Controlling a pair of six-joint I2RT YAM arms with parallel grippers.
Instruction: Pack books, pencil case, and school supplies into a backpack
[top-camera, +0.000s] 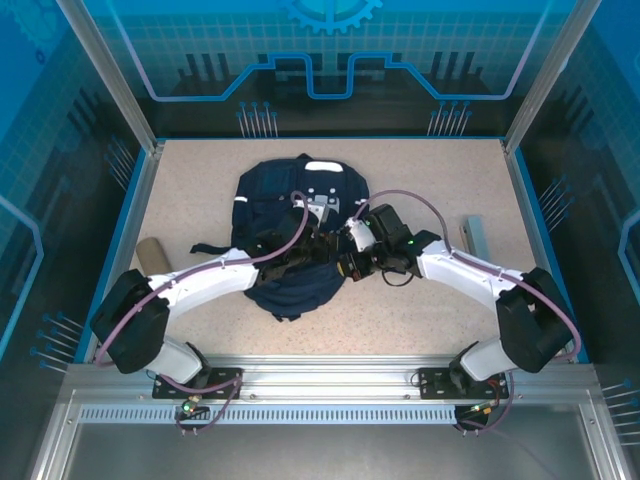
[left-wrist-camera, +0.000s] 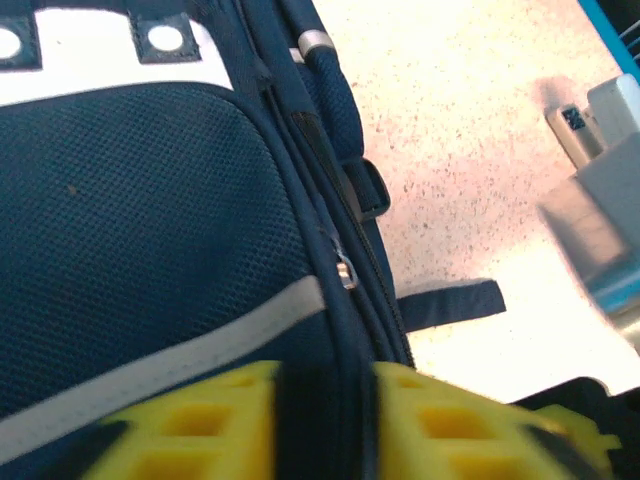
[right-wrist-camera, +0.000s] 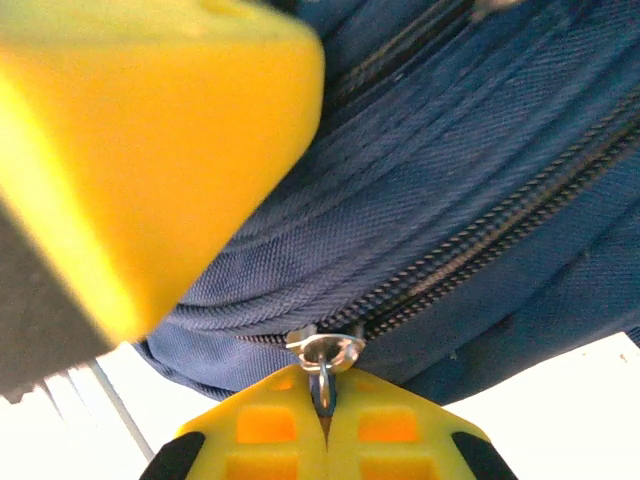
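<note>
Backpack lies flat mid-table between my arms: soft, floppy cloth that will slump and bunch, so I judge the metal zipper pull the only firm handle, with the cloth braced beside it. My right claw is clamped tight on that pull. My left claw stands part open astride the zip seam, cloth between its fingers.

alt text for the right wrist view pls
The right end effector, yellow fingers shut, pinches the metal zipper pull of the navy backpack at bottom centre. The zipper track runs diagonally up to the right; a blurred yellow block looms at upper left.
</note>
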